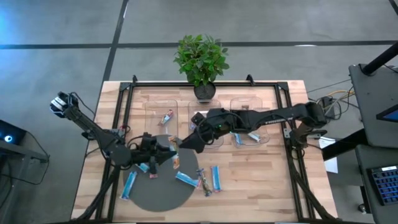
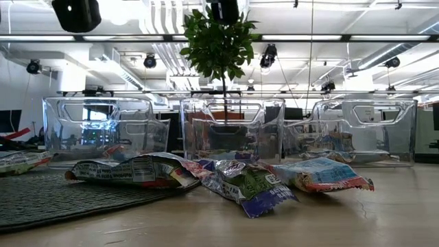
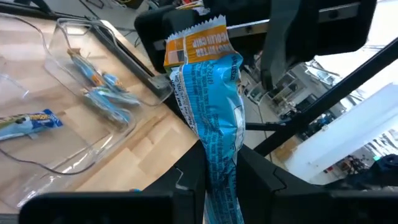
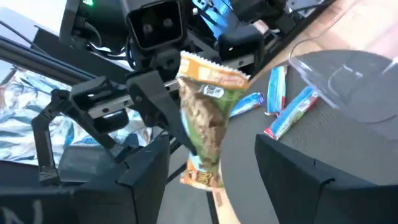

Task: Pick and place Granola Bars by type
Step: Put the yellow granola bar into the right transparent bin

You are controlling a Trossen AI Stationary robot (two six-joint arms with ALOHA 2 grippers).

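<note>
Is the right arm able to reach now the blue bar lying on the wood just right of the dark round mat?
Probably yes, at once. The blue bar lies in the open with nothing over it, and the right gripper is over the mat beside the left gripper, part open around a green-and-orange bar. It has nothing to release first.

Three clear trays [image 1: 160,111], one potted plant [image 1: 201,59], one round dark mat [image 1: 163,198].

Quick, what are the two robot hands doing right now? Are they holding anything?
Left gripper: shut on a blue bar.
Right gripper: part open, not gripping the green-and-orange bar between its fingers.
</note>
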